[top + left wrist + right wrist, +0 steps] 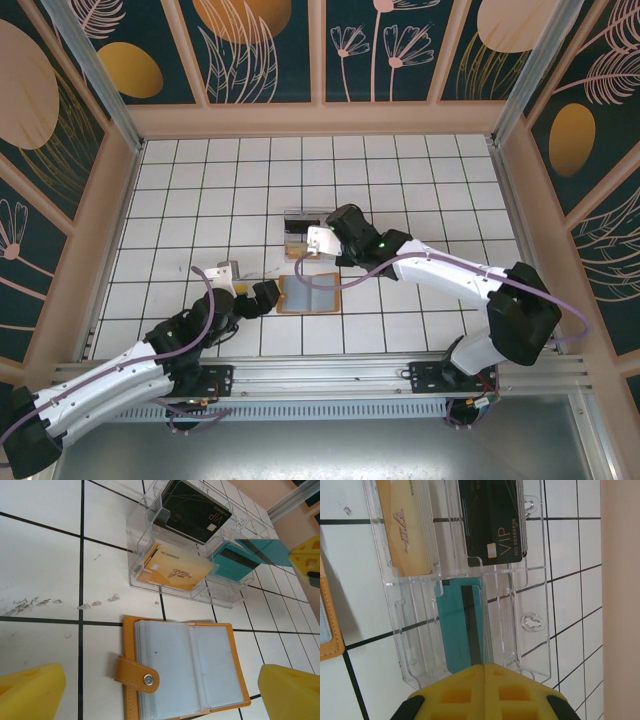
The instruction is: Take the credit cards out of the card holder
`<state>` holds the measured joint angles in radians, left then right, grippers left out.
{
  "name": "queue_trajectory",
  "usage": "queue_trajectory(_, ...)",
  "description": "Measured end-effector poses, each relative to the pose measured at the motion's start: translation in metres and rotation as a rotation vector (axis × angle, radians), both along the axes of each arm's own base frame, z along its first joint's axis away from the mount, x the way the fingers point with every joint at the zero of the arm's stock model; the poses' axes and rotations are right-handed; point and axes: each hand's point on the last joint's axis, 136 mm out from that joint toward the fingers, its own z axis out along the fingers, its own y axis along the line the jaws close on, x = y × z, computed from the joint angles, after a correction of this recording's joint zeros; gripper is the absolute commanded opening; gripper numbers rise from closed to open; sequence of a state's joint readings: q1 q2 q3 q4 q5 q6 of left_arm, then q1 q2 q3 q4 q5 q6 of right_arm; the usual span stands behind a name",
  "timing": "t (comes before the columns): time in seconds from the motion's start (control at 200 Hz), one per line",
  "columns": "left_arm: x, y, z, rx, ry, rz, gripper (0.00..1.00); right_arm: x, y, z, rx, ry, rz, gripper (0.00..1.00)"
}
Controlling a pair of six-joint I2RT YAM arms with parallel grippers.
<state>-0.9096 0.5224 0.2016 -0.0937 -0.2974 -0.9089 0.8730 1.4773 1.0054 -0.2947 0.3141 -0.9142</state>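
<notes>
Just past the card holder [185, 670], right end effector [484, 672] pinches a teal card [262, 550] at the tray [137, 572]; left end effector [160, 692] gapes.

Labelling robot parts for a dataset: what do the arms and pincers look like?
The left arm and right arm have white shells, black joints and a purple cable looped alongside each. A green light glows near the right wrist. The left pincer and right pincer have blocky yellow fingers.

Stitched leather-like card holder [185, 667], clear glossy plastic tray [220, 594], smooth teal credit card [265, 551]
</notes>
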Motion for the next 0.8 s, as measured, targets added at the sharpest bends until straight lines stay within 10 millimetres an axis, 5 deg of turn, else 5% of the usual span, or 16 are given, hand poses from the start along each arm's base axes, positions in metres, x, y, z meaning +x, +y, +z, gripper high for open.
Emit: queue_trajectory(0.801, -0.002, 0.003, -0.003, 0.004, 0.001, 0.003, 0.99, 0.005, -0.008, -0.025, -0.062, 0.003, 0.01, 0.0)
